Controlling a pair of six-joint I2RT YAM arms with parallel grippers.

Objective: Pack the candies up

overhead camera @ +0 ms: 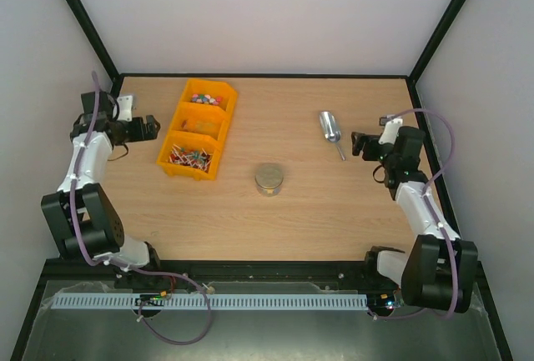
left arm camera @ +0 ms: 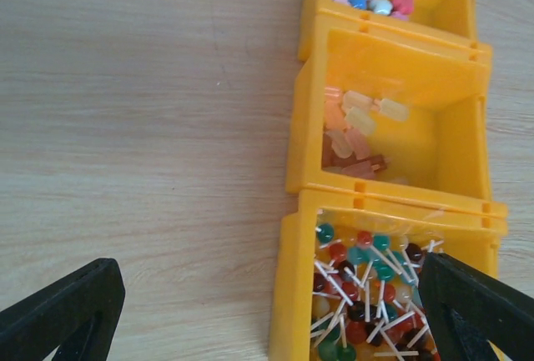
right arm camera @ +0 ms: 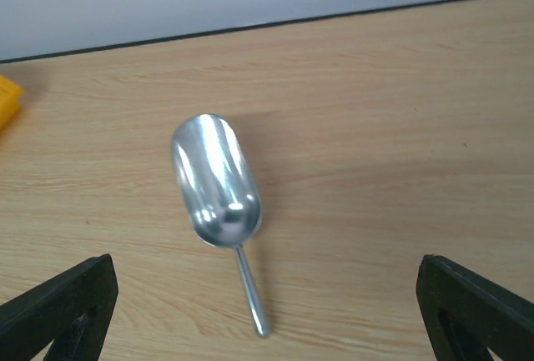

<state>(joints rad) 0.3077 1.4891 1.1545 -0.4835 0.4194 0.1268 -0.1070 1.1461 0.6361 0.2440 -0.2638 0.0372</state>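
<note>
While the candies (overhead camera: 205,99) are lying in a small bright heap in the far compartment of the yellow bin (overhead camera: 204,108), the one nearest the back edge of the table (overhead camera: 334,203), the middle compartment is holding pale, translucent pieces (left arm camera: 355,132) and the near one is bristling with lollipops (overhead camera: 190,157) on white sticks. That bin is sitting slightly askew on the left half of the wood, its far end close to the black frame along the back. To its right a broad stretch of bare tabletop is running across to the metal scoop (overhead camera: 330,127), which is lying flat with its bowl pointing toward the back wall and its thin handle toward the near side. Between the two, and nearer the arms, a lidded jar (overhead camera: 269,179) is standing upright, well apart from both. At the left side, the left gripper (overhead camera: 148,127) is hanging just beside the bin's near end with its fingers (left arm camera: 67,311) spread fully wide, gripping nothing. Over on the right, the right gripper (overhead camera: 360,142) is facing the scoop from close by, its fingers (right arm camera: 62,307) likewise spread wide and touching nothing.
</note>
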